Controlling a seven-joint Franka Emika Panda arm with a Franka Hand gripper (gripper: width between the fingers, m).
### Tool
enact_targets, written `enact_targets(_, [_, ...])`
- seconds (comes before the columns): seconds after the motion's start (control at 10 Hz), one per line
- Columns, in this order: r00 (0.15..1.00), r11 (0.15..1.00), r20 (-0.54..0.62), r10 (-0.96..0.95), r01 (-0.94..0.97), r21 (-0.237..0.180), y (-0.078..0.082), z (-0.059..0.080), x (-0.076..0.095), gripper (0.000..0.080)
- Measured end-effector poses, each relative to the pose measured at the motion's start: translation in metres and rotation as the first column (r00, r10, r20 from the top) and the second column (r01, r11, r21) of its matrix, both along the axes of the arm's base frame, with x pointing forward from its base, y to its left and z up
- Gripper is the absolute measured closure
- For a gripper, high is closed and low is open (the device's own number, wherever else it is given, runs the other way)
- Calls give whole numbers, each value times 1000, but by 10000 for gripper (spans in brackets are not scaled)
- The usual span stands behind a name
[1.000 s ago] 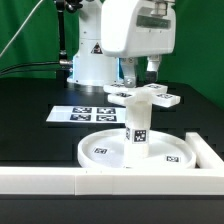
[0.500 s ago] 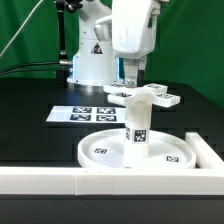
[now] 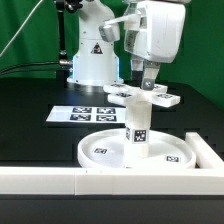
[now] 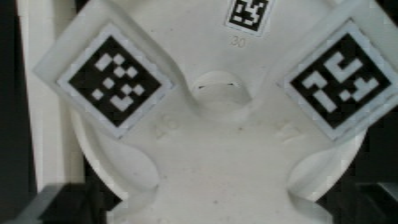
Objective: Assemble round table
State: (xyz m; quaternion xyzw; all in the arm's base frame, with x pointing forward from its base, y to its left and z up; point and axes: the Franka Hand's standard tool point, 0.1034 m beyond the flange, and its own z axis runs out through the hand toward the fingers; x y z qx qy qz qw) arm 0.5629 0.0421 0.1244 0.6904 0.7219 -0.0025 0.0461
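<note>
only the exterior view gives us the whole scene. the black tabletop (image 3: 30, 130) spreads out far below the gripper, and the arm (image 3: 150, 35) leans over it from behind. a long white rail (image 3: 60, 181) runs well below the gripper along the near edge and turns up along the exterior view's right. the marker board (image 3: 85, 113) and the post (image 3: 137, 128) show in this view alone. the marker board lies flat, lower than the gripper and off toward the exterior view's left.

of that, the wrist view shows only parts of the disc, the rail and the tabletop. it is filled almost wholly by the cross piece (image 4: 214, 140), seen close, so we can read what the exterior view leaves too small: a small rounded shape between two of its arms and large square tags (image 4: 116, 75) on its arms.

the rimmed disc lies straight below the gripper. the post stands upright inside it, near its middle, and flat tags lie on the disc's floor on either side of the post.

the cross piece (image 3: 150, 97) sits level on top of the post, just under the gripper.

the gripper (image 3: 147, 80) points straight down at the cross piece, with its tips very near it. we cannot tell whether they touch it. the fingers are spread, and the wrist view shows no fingers.
</note>
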Motion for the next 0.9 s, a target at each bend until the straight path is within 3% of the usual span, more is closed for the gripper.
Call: enact_targets(0.9, [999,1000,-26,-26,26,-7,-7,-16,-5,173])
